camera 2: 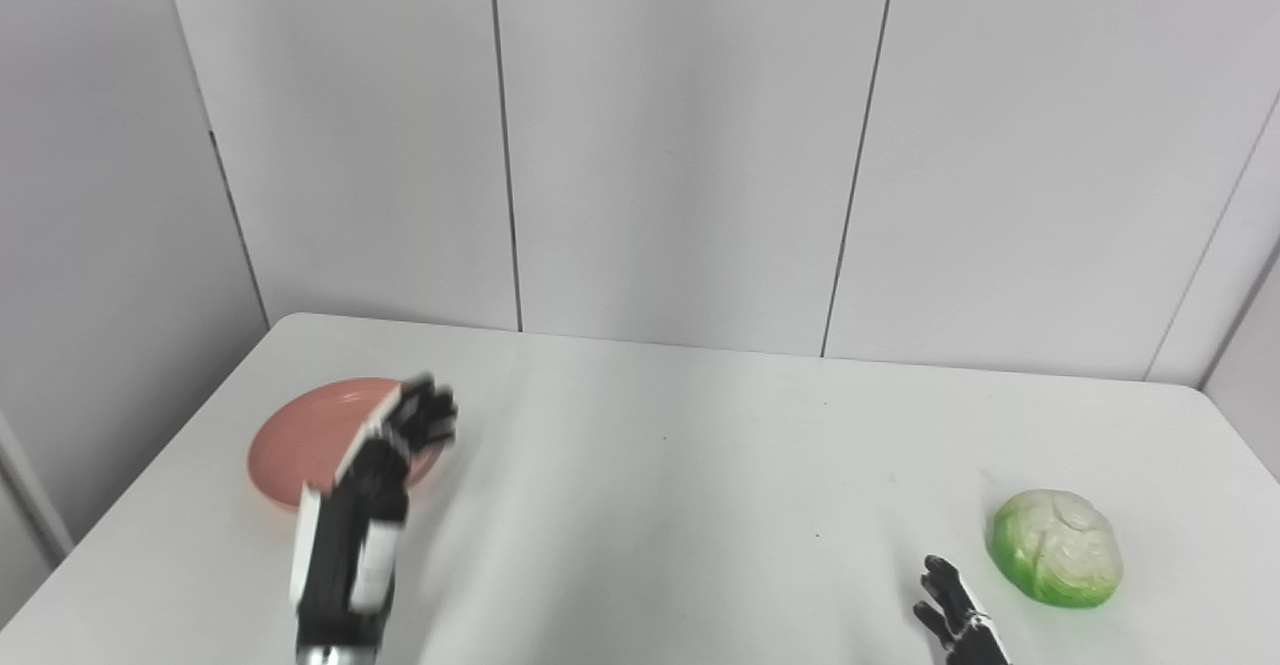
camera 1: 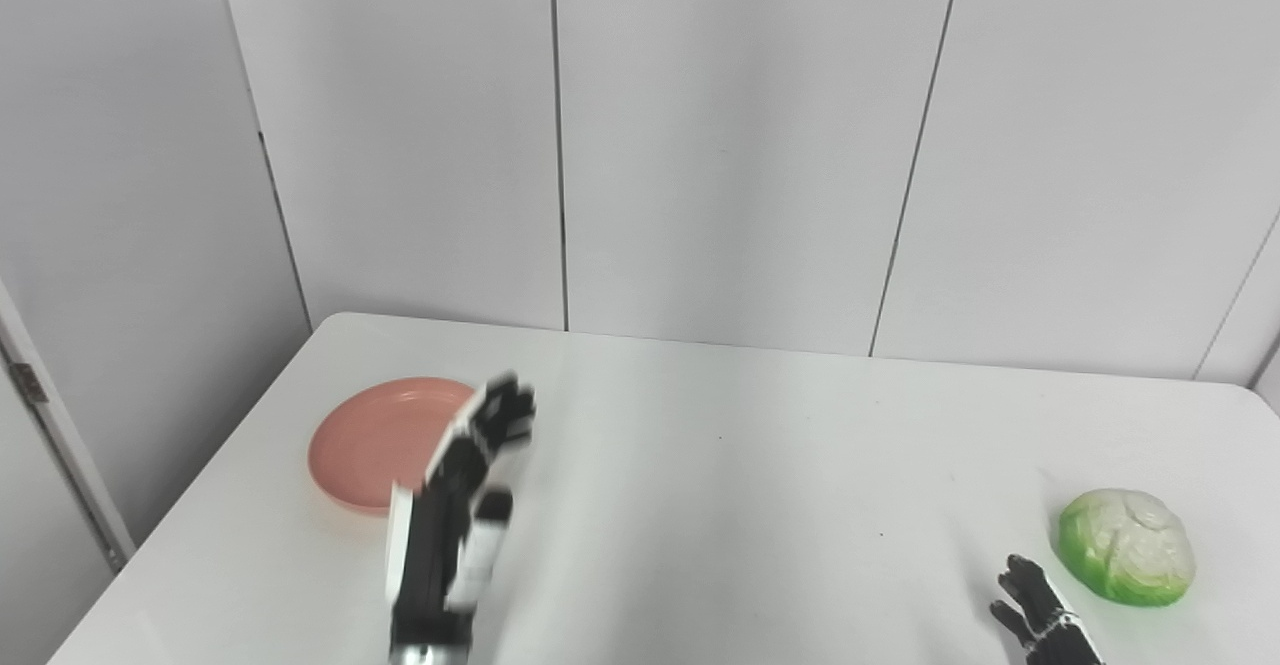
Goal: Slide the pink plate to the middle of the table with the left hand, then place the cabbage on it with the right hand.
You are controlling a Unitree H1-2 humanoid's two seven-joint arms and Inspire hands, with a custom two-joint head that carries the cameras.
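A pink plate lies flat on the white table near its far left corner. My left hand is raised over the plate's right rim, blurred, its fingers spread and holding nothing. A green and white cabbage rests near the right edge of the table. Low at the bottom right, my right hand shows only in part, just left of the cabbage and apart from it, with fingers spread and empty.
Grey wall panels stand right behind the table's far edge. The table's left edge runs close to the plate. A few small dark specks mark the tabletop.
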